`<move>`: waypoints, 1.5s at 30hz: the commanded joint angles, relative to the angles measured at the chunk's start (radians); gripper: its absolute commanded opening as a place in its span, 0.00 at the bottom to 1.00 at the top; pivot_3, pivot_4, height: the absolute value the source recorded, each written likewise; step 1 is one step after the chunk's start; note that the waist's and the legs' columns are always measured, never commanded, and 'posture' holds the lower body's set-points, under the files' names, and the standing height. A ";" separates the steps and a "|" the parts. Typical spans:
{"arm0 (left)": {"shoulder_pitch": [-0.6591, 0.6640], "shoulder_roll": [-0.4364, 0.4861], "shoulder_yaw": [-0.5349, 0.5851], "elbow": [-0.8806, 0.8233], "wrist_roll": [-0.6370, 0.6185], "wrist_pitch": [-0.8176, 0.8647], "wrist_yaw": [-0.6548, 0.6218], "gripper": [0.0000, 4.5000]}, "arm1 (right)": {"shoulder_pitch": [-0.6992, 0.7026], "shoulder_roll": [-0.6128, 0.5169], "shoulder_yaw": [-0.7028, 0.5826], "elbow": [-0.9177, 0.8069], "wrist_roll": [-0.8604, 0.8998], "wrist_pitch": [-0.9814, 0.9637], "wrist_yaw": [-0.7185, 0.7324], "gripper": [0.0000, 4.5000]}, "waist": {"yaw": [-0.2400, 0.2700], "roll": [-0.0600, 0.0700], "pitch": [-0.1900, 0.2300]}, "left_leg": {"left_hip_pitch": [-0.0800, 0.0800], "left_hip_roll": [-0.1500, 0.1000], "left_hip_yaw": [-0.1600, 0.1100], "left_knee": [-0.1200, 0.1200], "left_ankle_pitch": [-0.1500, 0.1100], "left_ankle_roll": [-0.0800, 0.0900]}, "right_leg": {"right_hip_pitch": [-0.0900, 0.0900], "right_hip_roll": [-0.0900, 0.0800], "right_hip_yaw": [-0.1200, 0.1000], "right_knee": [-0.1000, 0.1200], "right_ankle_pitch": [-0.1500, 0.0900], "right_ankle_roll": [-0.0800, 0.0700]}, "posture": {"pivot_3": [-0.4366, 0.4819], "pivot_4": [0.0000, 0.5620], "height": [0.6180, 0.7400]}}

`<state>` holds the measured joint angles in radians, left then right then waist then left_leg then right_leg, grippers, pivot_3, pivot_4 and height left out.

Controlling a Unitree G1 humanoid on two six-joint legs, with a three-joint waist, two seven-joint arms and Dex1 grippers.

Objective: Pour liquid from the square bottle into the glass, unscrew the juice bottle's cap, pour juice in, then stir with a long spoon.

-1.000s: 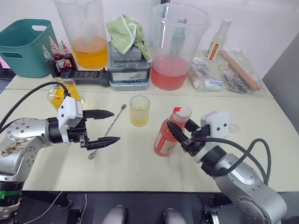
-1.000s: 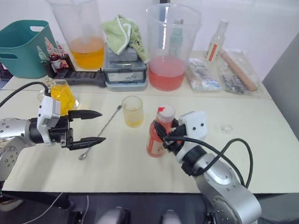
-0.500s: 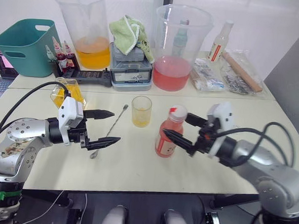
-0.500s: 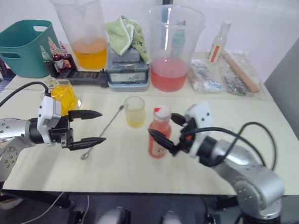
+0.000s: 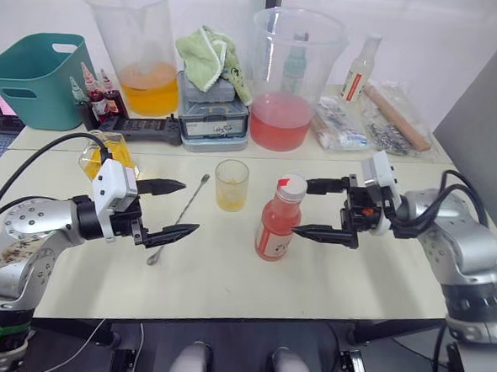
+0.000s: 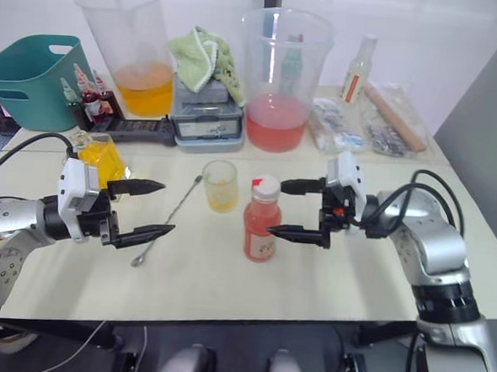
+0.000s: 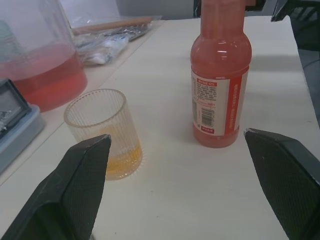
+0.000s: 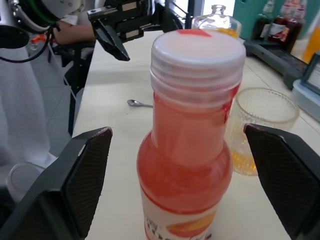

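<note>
while the juice bottle [image 5: 278, 222] stands mid-table with bare tabletop in front, the right gripper [image 5: 317, 210] and left gripper [image 5: 171, 207] gape wide, empty; the right wrist view shows its cap [image 8: 198, 48] on.

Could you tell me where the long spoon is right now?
The long spoon lies flat on the table, just left of the glass, beside the open left gripper.

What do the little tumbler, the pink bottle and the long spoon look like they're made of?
The glass looks like clear ribbed glass, with fine vertical ridges on its wall. The juice bottle seems clear, smooth plastic, with a threaded neck, a white cap and a printed label. The long spoon looks like polished metal, thin and silvery.
</note>
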<state>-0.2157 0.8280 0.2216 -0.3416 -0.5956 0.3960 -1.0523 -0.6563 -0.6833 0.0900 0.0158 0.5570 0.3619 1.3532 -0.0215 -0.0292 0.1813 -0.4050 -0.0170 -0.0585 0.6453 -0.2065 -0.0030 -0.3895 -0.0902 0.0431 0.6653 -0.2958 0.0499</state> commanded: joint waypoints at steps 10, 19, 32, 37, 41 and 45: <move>0.034 0.009 0.052 -0.075 -0.025 0.018 0.034 1.00 | -0.067 0.060 -0.017 0.080 0.005 -0.024 0.092 0.43 | 0.007 0.000 0.000 | 0.000 0.000 -0.001 0.000 0.000 0.000 | -0.001 0.000 0.000 0.000 0.000 0.000 | 0.48 0.27 1.00; 0.021 -0.021 0.008 -0.026 -0.004 -0.026 0.008 1.00 | 0.012 0.045 -0.113 -0.132 0.045 0.103 -0.103 0.30 | 0.008 0.000 0.000 | -0.002 -0.001 -0.001 -0.001 0.000 0.000 | -0.003 -0.001 0.000 0.001 0.000 0.000 | 0.48 0.27 1.00; -0.115 -0.057 -0.102 0.093 0.024 -0.054 -0.063 1.00 | 0.206 0.259 -0.210 -0.763 0.103 0.605 -0.960 0.30 | 0.007 0.000 0.000 | -0.010 -0.001 -0.001 0.000 0.000 -0.001 | -0.016 -0.001 0.002 0.012 0.001 -0.001 | 0.48 0.27 1.00; -0.164 -0.056 -0.129 0.141 0.034 -0.062 -0.104 1.00 | 0.259 0.355 -0.176 -0.850 0.078 0.685 -1.140 0.30 | 0.005 0.000 0.000 | -0.010 -0.002 0.000 0.001 0.000 -0.001 | -0.016 -0.001 0.002 0.013 0.001 -0.001 | 0.48 0.27 1.00; -0.198 -0.049 -0.139 0.173 0.038 -0.061 -0.137 1.00 | 0.307 0.395 -0.155 -0.888 0.069 0.723 -1.225 0.30 | 0.004 0.000 0.000 | -0.010 -0.002 -0.001 0.001 0.001 -0.001 | -0.016 0.000 0.001 0.013 0.000 -0.001 | 0.48 0.27 1.00; -0.210 -0.046 -0.141 0.184 0.043 -0.061 -0.153 1.00 | 0.348 0.419 -0.129 -0.897 0.096 0.736 -1.239 0.42 | 0.002 0.000 0.000 | -0.009 -0.002 0.000 0.001 0.001 -0.001 | -0.015 0.000 0.001 0.013 0.000 -0.001 | 0.48 0.27 1.00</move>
<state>-0.4124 0.7714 0.0689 -0.1515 -0.5518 0.3470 -1.1954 -0.3236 -0.2751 -0.0495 -0.8504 0.6213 1.0835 0.1135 -0.0192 -0.0293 0.1811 -0.4137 -0.0190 -0.0590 0.6461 -0.2059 -0.0038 -0.4042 -0.0902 0.0444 0.6786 -0.2953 0.0492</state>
